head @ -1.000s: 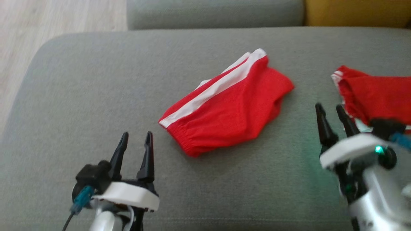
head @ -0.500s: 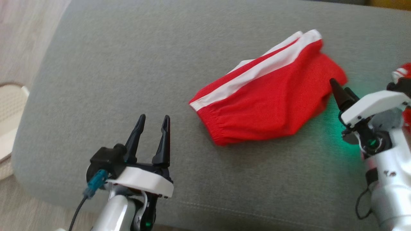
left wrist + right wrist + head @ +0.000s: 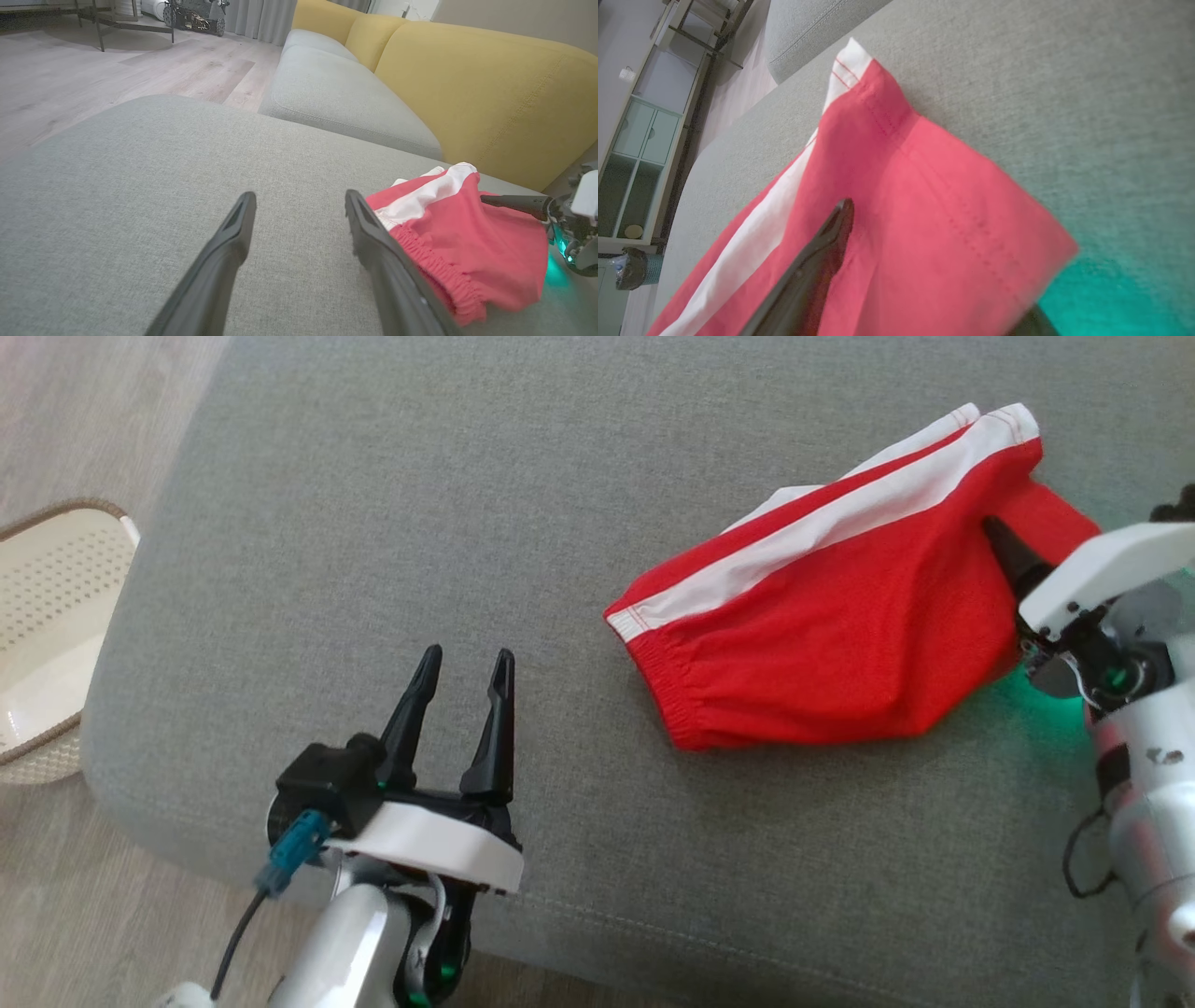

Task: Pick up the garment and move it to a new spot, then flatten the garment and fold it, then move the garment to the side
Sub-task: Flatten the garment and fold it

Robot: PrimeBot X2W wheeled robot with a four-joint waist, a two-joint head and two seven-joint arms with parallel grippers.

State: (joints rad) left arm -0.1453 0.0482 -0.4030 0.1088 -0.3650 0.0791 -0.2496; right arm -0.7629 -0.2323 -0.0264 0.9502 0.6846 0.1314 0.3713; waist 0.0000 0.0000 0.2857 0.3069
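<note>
The garment [image 3: 822,625], red shorts with a white side stripe and an elastic waistband, lies crumpled on the grey sofa cushion [image 3: 467,504]. My right gripper [image 3: 1013,555] is at its right leg end. The jaws stand open across the cloth edge: in the right wrist view one dark finger [image 3: 817,261] lies on top of the red cloth [image 3: 934,196] and the other is mostly hidden beneath it. My left gripper [image 3: 467,658] hovers open and empty over the cushion, left of the waistband [image 3: 434,275], apart from it.
A white perforated basket [image 3: 47,616] stands on the wooden floor left of the cushion. The cushion's front edge runs just below my left gripper. A yellow sofa back [image 3: 467,84] and another grey seat cushion [image 3: 336,98] lie beyond the garment.
The head camera has swung left and down, so the whole scene has shifted. My right gripper has moved in onto the garment's right leg end. The left gripper has kept its pose.
</note>
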